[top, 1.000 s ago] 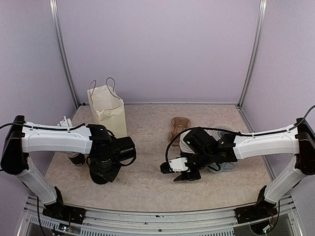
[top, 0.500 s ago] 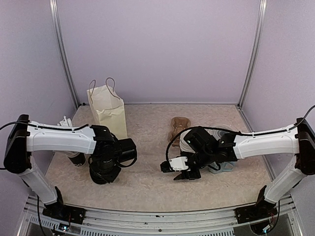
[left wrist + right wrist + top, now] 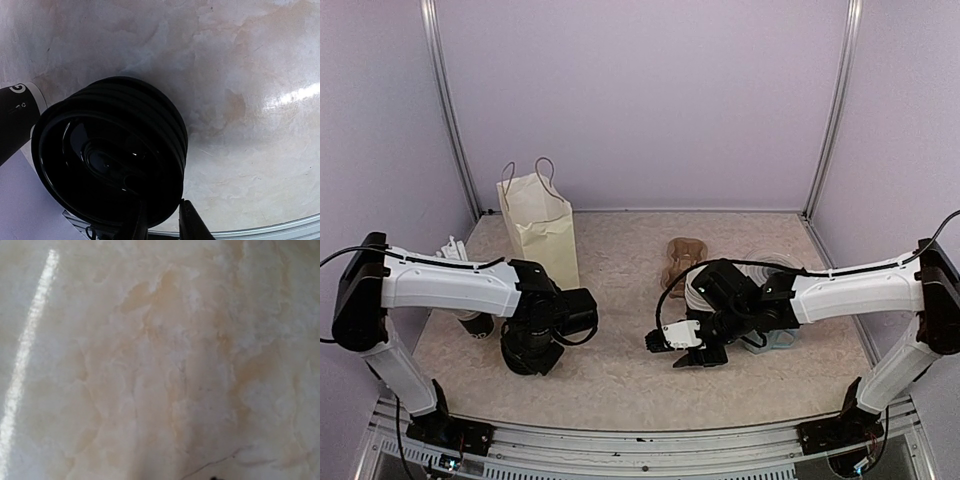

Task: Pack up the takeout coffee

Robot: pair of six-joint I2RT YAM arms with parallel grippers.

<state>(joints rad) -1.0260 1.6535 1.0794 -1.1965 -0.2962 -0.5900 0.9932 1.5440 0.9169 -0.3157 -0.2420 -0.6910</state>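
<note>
Your left gripper (image 3: 164, 227) is right on the task's thing. What reads as a stack of black plastic lids (image 3: 110, 160) sits at the near-left of the table (image 3: 240, 75), directly under that wrist. In the left wrist view one finger shows on each side of the stack's near rim, with only a narrow gap between them. The rim lies in that gap, but you cannot tell whether the pads have bitten or only bracket it.

The stack's axis runs roughly toward the wrist camera, tipped a little to the upper right, so you look onto its round face and down its ribbed side. That makes it a hold on the edge, not around the body. Judge your lift accordingly, because a stack held by one rim may hinge or shed lids.

A black cup (image 3: 15, 112) with a white mark lies just left of the stack. You cannot tell whether it touches the stack, or whether it is one of the coffee cups.

The paper bag (image 3: 542, 225) stands upright behind the left gripper and a little to its right, near and on the same side of the table. The left arm is plainly the nearer one for the carry.

Your right gripper (image 3: 692, 355) hangs over bare table near the middle, well apart from the stack. Its wrist view shows only tabletop, so you cannot tell how its jaws stand.
</note>
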